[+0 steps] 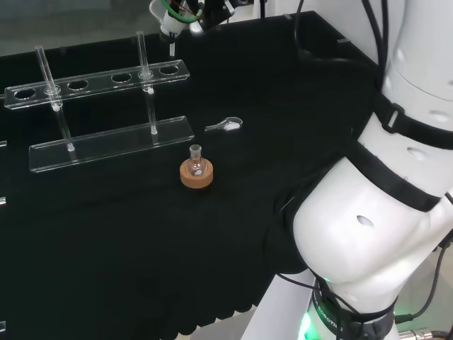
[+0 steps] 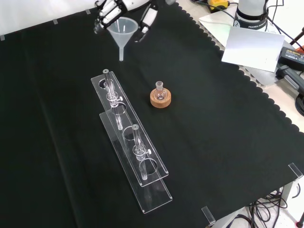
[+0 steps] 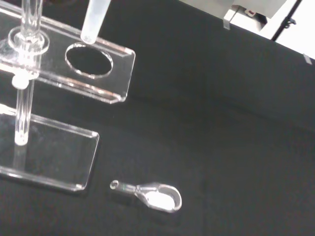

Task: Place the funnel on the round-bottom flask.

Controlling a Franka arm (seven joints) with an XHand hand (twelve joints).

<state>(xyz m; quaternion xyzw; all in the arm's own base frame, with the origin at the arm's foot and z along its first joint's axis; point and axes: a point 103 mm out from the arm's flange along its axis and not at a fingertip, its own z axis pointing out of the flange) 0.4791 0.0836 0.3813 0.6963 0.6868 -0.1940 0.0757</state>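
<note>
While the hand point(image 2: 124, 8) is hanging above the far end of the clear test tube rack point(image 2: 130, 142), its fingers point(image 2: 145, 21) are curling round the rim of the funnel point(image 2: 122, 32) and pinching it, with the cone upright and the stem pointing straight down. In the front view the funnel is hovering just beyond the rack's upper end, clear of the cloth; in the wrist view its stem tip point(image 3: 95, 22) is sitting just beside the rack's last round hole point(image 3: 88, 60), off its edge rather than inside it.

The round-bottom flask point(image 2: 160, 91) is standing upright on its cork ring point(image 2: 160, 99), to the right of the rack in the front view and well apart from the funnel. In the head view the flask point(image 1: 196, 161) is resting in front of the rack point(image 1: 106, 106), nearer the camera, with nothing on its neck.

A small clear scoop-shaped piece point(image 1: 226, 125) is lying flat on the black cloth point(image 2: 228, 142) off the rack's right end in the head view, behind and to the right of the flask. Two glass tubes point(image 2: 112, 92) are standing in the rack.
</note>
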